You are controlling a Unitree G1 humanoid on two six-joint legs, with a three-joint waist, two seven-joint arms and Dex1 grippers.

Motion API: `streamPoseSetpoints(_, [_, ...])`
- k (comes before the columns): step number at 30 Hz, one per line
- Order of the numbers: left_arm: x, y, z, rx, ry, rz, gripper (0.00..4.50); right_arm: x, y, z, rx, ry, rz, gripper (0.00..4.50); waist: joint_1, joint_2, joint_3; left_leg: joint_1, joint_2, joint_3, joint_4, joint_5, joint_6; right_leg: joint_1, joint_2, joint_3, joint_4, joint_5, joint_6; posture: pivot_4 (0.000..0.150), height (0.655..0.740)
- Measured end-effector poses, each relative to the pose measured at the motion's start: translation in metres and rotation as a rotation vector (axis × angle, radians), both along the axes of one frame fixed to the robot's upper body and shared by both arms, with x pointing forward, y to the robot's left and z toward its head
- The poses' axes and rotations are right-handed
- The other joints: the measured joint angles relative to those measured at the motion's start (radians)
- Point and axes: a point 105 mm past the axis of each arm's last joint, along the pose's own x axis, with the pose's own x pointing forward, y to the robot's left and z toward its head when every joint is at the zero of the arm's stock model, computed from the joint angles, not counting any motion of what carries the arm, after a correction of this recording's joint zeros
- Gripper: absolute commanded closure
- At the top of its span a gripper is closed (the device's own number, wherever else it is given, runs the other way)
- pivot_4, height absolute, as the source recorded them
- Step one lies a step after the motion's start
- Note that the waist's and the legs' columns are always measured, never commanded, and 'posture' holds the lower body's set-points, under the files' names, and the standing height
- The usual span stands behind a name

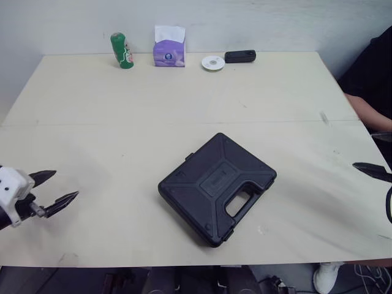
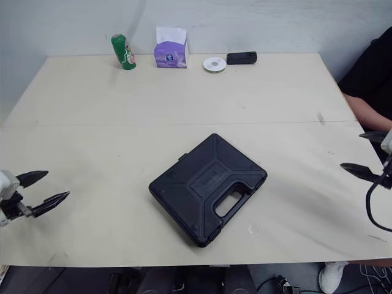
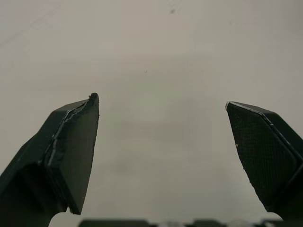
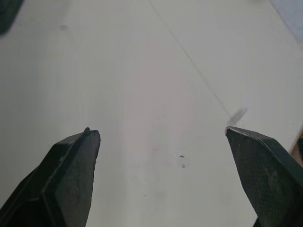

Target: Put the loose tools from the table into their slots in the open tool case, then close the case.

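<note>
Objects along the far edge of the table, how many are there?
4, left to right: green can, purple tissue box, white disc, small black device. None appear hidden.

Both eye views look forward and down over the pale wooden table (image 1: 122,98), from far enough back to hold the closed black plastic tool case (image 1: 217,188) mid-frame and the white wall (image 1: 275,24) beyond it; they share nearly the whole scene. Each wrist view looks from close onto bare tabletop, along the black-fingered left gripper (image 3: 161,99) left of the case, the matching right gripper (image 4: 157,128) right of it
</note>
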Motion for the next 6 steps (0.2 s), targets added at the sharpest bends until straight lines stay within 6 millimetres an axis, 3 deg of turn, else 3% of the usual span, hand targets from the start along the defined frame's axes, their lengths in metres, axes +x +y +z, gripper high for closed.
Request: streamPoseSetpoints(6, [-0.0001, 0.0065, -0.0014, 0.003, -0.03, 0.049, 0.0, 0.0114, 0.003, -0.0062, -0.005, -0.018, 0.008, 0.13, 0.0, 0.0, 0.0, 0.0, 0.0, 0.002, 0.0, 0.0, 0.0, 0.0, 0.0, 0.002, 0.001, 0.0, 0.001, 0.15, 0.74])
